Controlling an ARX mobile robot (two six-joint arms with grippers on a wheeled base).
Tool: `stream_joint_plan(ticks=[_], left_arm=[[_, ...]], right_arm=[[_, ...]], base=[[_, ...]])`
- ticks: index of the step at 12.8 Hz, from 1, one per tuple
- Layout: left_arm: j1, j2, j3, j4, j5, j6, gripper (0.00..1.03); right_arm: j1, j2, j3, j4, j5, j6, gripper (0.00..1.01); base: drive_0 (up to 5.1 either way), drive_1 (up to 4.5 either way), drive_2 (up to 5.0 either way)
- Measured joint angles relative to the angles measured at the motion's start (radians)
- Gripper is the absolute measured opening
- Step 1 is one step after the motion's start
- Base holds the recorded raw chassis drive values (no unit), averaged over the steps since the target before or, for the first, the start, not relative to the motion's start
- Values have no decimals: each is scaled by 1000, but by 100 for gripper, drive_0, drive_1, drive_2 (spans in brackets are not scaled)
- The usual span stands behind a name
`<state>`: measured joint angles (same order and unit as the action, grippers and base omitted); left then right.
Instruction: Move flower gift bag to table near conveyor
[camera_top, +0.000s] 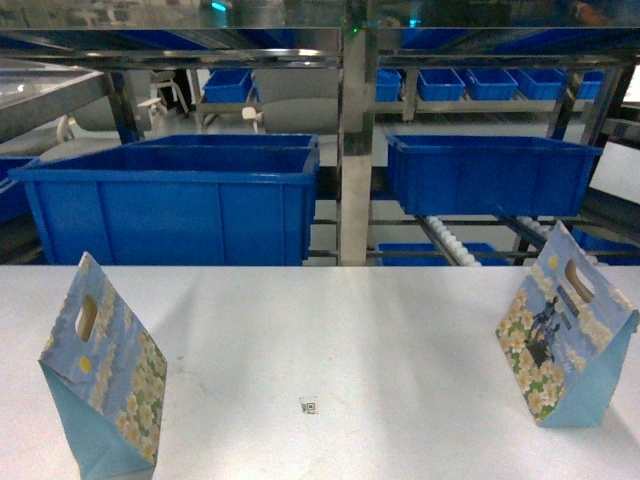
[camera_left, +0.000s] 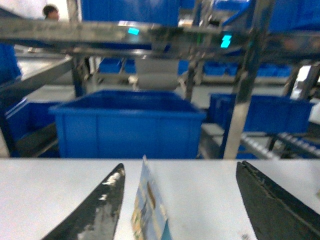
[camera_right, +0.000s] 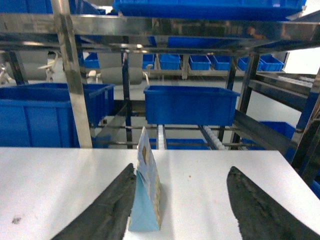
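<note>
We see two flower gift bags standing upright on the white bench (camera_top: 330, 330), one (camera_top: 102, 378) near its left edge and one (camera_top: 566, 332) near its right. Each end effector, left (camera_left: 180, 205) and right (camera_right: 180, 205), has its fingers spread wide, holding nothing. Behind the bench, big blue bins (camera_top: 170, 205) sit on a steel rack (camera_top: 355, 130), with the conveyor (camera_top: 450, 240) and its white rollers there too.

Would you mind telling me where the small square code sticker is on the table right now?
In the head view, the code sticker lies on the white table near the front centre, between the left flower gift bag and the right flower gift bag.
</note>
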<state>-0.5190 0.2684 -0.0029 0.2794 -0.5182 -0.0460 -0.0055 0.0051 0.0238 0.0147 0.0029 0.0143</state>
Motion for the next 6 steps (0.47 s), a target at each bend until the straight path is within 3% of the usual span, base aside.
stream_joint_plan(ticks=[2, 4, 5, 6], left_arm=[[145, -215, 3, -193, 129, 25, 40], [248, -228, 16, -249, 244, 28, 13], [300, -240, 16, -258, 297, 30, 2], [338, -250, 16, -266, 333, 29, 2]], right_arm=[[5, 0, -10, -14, -3, -8, 34], [5, 0, -10, -18, -3, -8, 7], [5, 0, -10, -19, -3, -12, 2], [5, 0, -10, -19, -3, -12, 2]], base=[[0, 0, 0], [0, 0, 0], [0, 0, 0], [0, 0, 0]])
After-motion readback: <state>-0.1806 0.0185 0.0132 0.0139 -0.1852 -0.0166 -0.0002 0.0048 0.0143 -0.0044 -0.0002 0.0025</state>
